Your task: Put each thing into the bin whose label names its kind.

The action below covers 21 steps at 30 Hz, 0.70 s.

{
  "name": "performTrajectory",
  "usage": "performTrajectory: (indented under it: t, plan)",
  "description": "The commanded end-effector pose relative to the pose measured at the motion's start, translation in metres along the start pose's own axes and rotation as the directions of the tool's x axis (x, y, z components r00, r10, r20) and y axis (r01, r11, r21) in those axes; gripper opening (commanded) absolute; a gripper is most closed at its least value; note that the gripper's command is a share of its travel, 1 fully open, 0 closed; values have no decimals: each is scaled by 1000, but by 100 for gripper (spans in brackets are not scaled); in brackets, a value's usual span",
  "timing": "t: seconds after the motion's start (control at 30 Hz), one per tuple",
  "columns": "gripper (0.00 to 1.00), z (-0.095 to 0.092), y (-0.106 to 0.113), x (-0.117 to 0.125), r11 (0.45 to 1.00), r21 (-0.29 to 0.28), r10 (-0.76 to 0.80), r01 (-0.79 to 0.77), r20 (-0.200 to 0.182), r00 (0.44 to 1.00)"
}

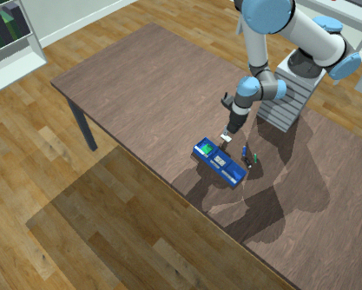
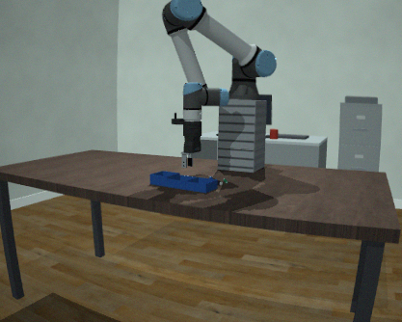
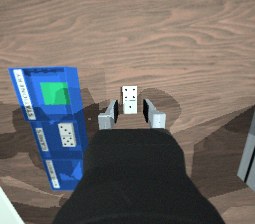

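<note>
A blue three-compartment bin (image 1: 217, 164) stands on the table; it also shows in the wrist view (image 3: 53, 127) and in the exterior view (image 2: 183, 181). Its end compartment holds a green pad (image 3: 54, 93), the middle one a white domino (image 3: 67, 135). A second white domino (image 3: 129, 99) lies flat on the table beside the bin. My gripper (image 3: 130, 106) is open and empty, hovering a little above that domino with a finger on each side of it. It also shows in the top view (image 1: 225, 137). Small short things, one blue (image 1: 244, 149), one green and one dark, lie on the table behind the bin.
The robot's grey pedestal (image 1: 291, 96) stands on the table close behind the gripper, its edge at the right of the wrist view (image 3: 253, 150). The table's front edge runs just in front of the bin.
</note>
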<state>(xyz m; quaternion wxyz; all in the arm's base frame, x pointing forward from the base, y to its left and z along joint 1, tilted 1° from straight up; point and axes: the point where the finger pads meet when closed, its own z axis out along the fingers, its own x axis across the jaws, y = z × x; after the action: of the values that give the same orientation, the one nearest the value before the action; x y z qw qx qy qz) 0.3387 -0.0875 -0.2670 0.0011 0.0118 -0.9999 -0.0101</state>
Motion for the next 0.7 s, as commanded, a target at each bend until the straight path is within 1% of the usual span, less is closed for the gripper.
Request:
performTrajectory:
  t: [0.0,0.13,0.3,0.6,0.67]
  plan:
    - [79,18,0,0,1000,1,0,0,1,1000]
    - [79,33,0,-1,1000,1,0,0,1,1000]
    - [79,33,-1,-1,1000,1,0,0,1,1000]
    - [79,45,-1,-1,1000,1,0,0,1,1000]
    - [79,45,-1,-1,1000,1,0,0,1,1000]
